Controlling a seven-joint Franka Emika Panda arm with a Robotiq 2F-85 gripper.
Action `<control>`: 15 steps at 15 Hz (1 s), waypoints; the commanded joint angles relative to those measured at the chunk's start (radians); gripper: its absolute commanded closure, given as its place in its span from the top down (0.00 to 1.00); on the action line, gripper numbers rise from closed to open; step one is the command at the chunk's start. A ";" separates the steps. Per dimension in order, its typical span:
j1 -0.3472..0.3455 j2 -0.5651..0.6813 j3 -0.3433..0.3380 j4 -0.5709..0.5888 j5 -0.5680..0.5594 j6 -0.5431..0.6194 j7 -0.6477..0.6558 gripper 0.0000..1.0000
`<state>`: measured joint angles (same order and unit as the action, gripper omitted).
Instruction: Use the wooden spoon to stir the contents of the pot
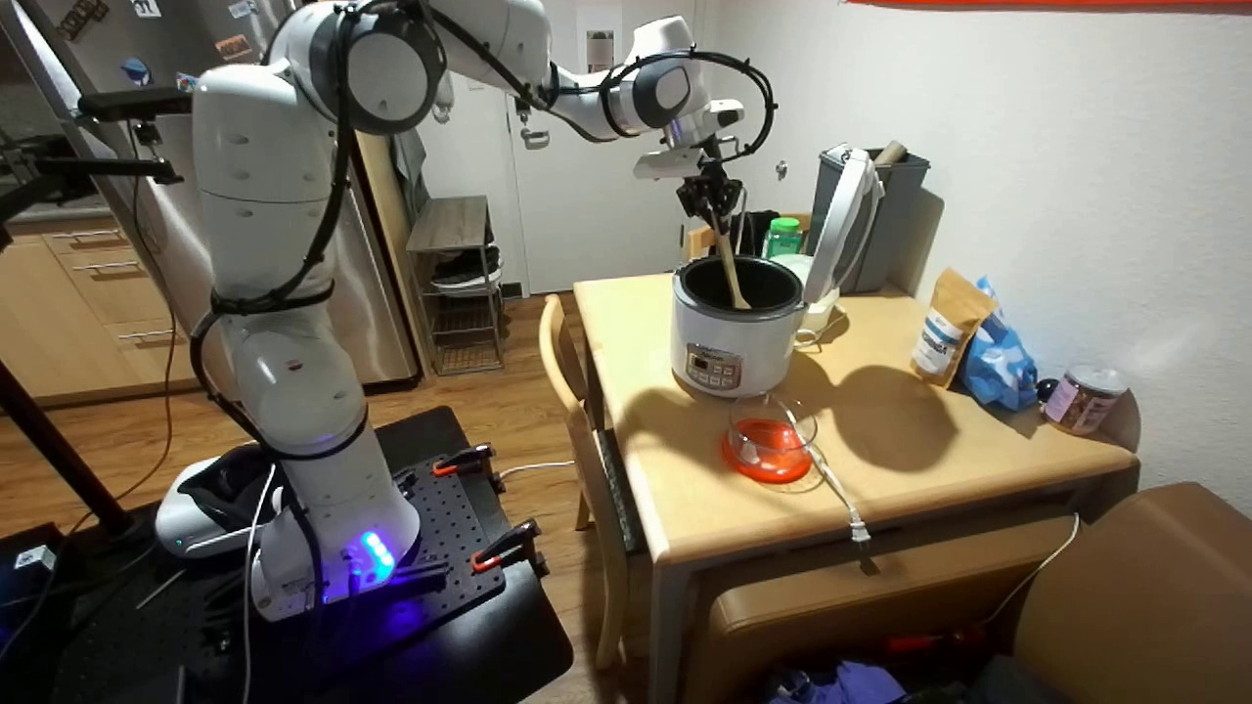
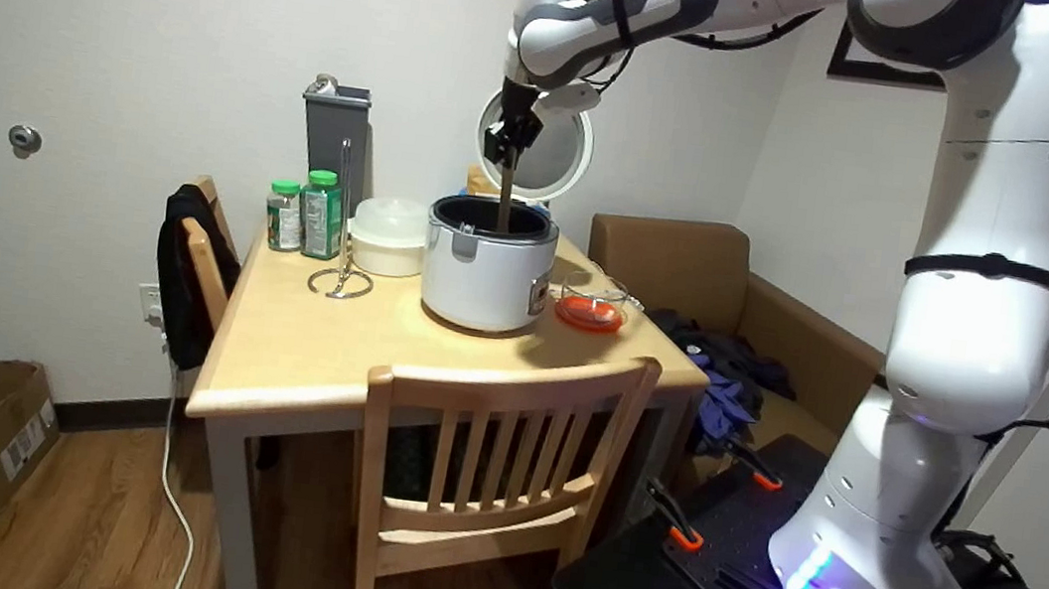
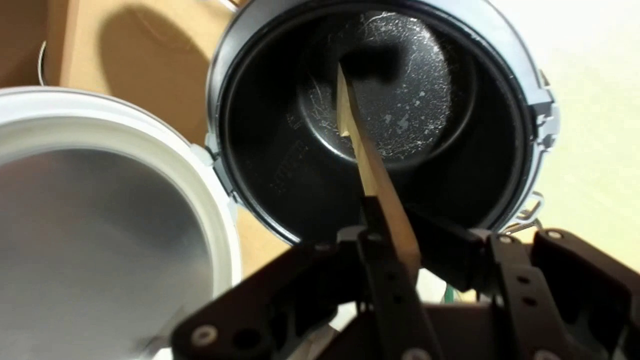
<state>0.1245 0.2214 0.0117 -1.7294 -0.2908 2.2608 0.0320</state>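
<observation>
The pot [image 1: 699, 337] is a white rice cooker with a black inner bowl and control panel, standing on the table; it also shows in an exterior view [image 2: 476, 284] and the wrist view [image 3: 265, 165]. My gripper [image 1: 719, 207], also in an exterior view [image 2: 511, 145], is above the pot's opening. In the wrist view the gripper [image 3: 395, 220] is shut on the handle of the wooden spoon [image 3: 382, 185]. The spoon [image 1: 728, 264] slants down into the pot; whether its tip touches the bottom I cannot tell. The visible bottom is dark, with scuffs or specks.
The pot's open lid [image 1: 839, 230] stands up beside the opening. An orange dish with a clear glass bowl [image 1: 768, 455] is close to the pot. A metal stand [image 2: 344, 242], white container [image 2: 388, 243] and green-lidded jars [image 2: 321, 215] are behind. A chair [image 2: 505, 452] stands against the table.
</observation>
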 commanded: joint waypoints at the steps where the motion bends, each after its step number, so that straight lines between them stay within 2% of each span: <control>1: 0.015 -0.069 0.037 -0.095 0.012 0.015 0.028 0.04; 7: 0.035 -0.052 0.076 -0.050 0.002 0.019 0.020 0.04; 15: 0.023 0.029 0.063 0.034 0.004 0.053 0.015 0.04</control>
<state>0.1544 0.2066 0.0807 -1.7457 -0.2892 2.2962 0.0425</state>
